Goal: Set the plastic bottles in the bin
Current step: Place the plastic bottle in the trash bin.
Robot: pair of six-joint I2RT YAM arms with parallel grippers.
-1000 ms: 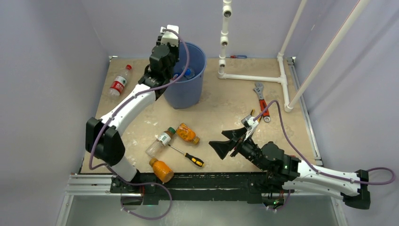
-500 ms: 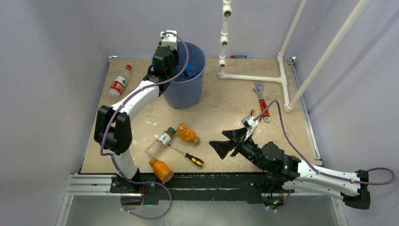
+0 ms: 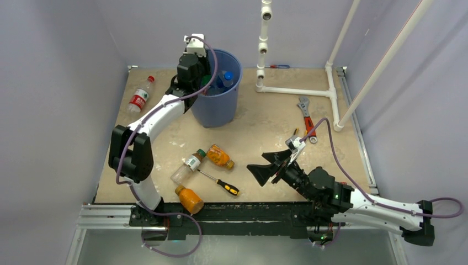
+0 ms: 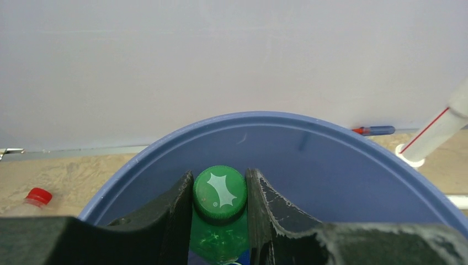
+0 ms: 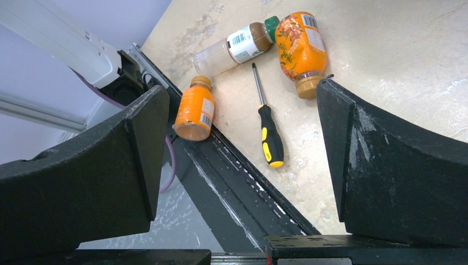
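My left gripper (image 4: pixel 219 176) is shut on the neck of a green bottle (image 4: pixel 219 200) with a green cap, held over the inside of the blue bin (image 4: pixel 336 165). From above, the left gripper (image 3: pixel 200 70) sits at the left rim of the bin (image 3: pixel 221 107), where a blue-capped bottle (image 3: pixel 227 77) lies inside. On the table lie a red-labelled clear bottle (image 3: pixel 139 97), a white-labelled clear bottle (image 3: pixel 187 165) and two orange bottles (image 3: pixel 219 156) (image 3: pixel 189 199). My right gripper (image 3: pixel 265 167) hangs open and empty to their right.
A yellow-and-black screwdriver (image 3: pixel 222 184) lies between the bottles near the front. A red-handled wrench (image 3: pixel 306 118) and a white pipe frame (image 3: pixel 298 91) occupy the back right. The black front rail (image 3: pixel 248 212) runs under my right gripper (image 5: pixel 243 110).
My left arm has moved down and carried the green bottle a little farther over the bin's rim. The right arm has barely moved.
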